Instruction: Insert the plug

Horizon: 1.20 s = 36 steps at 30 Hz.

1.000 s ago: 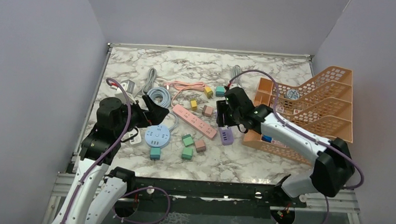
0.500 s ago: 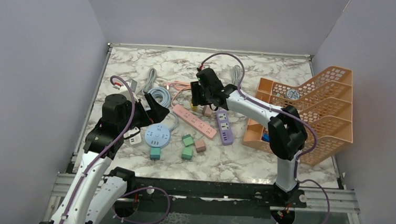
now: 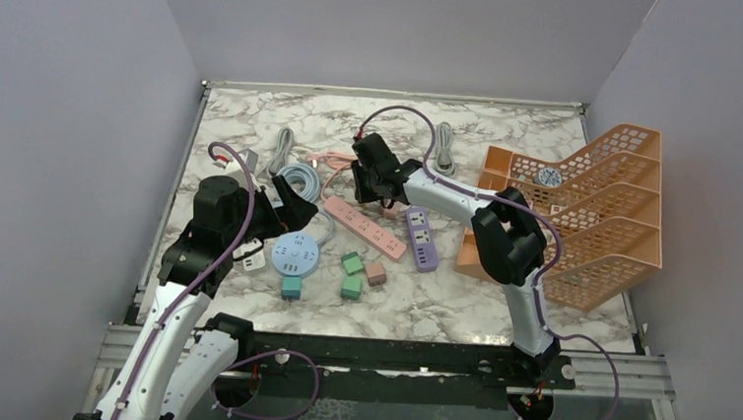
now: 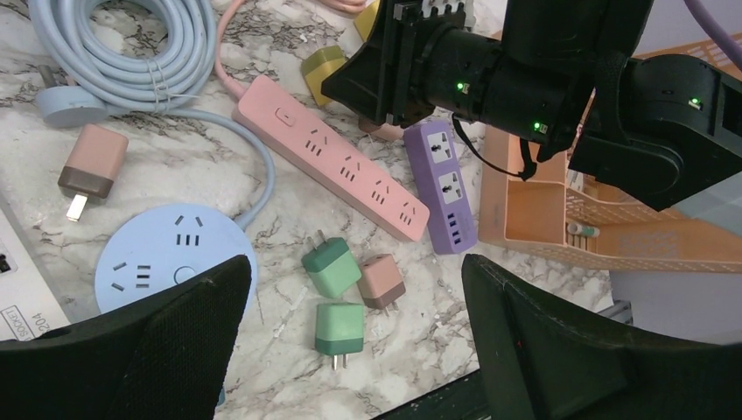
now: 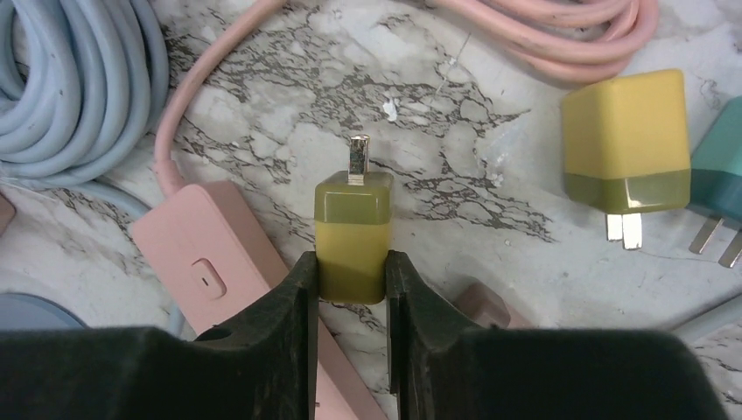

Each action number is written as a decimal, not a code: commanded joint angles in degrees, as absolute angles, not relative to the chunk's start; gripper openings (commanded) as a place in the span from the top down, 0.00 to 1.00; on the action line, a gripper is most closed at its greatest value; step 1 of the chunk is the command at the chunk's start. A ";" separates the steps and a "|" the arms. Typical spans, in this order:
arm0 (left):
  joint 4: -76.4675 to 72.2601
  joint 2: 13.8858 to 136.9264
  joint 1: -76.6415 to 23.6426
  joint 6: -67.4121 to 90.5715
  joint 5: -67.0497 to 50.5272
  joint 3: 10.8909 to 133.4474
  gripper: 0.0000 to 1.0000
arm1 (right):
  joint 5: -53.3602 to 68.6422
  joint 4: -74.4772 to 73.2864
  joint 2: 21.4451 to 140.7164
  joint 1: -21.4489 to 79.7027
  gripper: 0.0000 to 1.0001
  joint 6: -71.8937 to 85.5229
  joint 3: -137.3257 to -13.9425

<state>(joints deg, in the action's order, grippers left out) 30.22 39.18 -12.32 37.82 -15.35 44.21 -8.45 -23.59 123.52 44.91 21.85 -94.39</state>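
My right gripper (image 5: 350,276) is shut on a small yellow plug (image 5: 353,232). The plug's metal prongs point away from the wrist, low over the marble. It sits just beside the switch end of the pink power strip (image 5: 210,262). In the top view the right gripper (image 3: 368,175) is at the strip's far-left end (image 3: 364,227). My left gripper (image 4: 354,341) is open and empty, above the round blue socket (image 4: 166,254) and two green plugs (image 4: 331,267). In the top view the left gripper (image 3: 284,204) is left of the strip.
A purple power strip (image 3: 421,238) lies right of the pink one. An orange rack (image 3: 585,210) stands at the right. A coiled blue cable (image 5: 79,87), a pink cable (image 5: 542,26), a second yellow plug (image 5: 623,153) and a teal plug (image 5: 719,188) lie around my right gripper.
My right arm has swung left, from over the purple strip to the pink strip's far-left end, where it now grips the yellow plug. The left arm has hardly moved.
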 commanded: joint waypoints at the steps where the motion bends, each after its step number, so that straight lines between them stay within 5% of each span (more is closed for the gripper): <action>1: 30.02 38.36 -11.95 36.27 -15.56 45.50 0.08 | -9.81 -23.95 124.46 45.39 0.81 18.88 -98.37; 11: 27.78 39.01 -13.09 35.08 -20.20 46.50 0.09 | -0.03 -23.73 109.39 44.71 0.82 16.48 -92.11; 19: 14.02 45.31 -15.33 39.89 -34.46 40.03 0.11 | 16.84 -13.90 90.80 43.60 0.82 18.91 -67.95; 27: 5.16 54.83 -23.85 41.27 -34.68 37.82 0.17 | 30.64 -5.70 79.99 42.64 0.82 24.64 -51.33; 31: 2.08 55.17 -25.82 40.78 -37.47 36.50 0.24 | 35.89 -2.87 75.73 42.40 0.82 27.99 -47.78; 36: 0.85 51.56 -25.85 39.83 -42.01 35.57 0.17 | 41.37 -3.25 73.37 42.36 0.82 30.15 -48.05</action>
<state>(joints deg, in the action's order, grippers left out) 5.85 54.89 -25.74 40.51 -35.79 36.12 33.30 -7.86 75.85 42.72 27.20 -47.18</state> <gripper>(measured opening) 0.791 0.276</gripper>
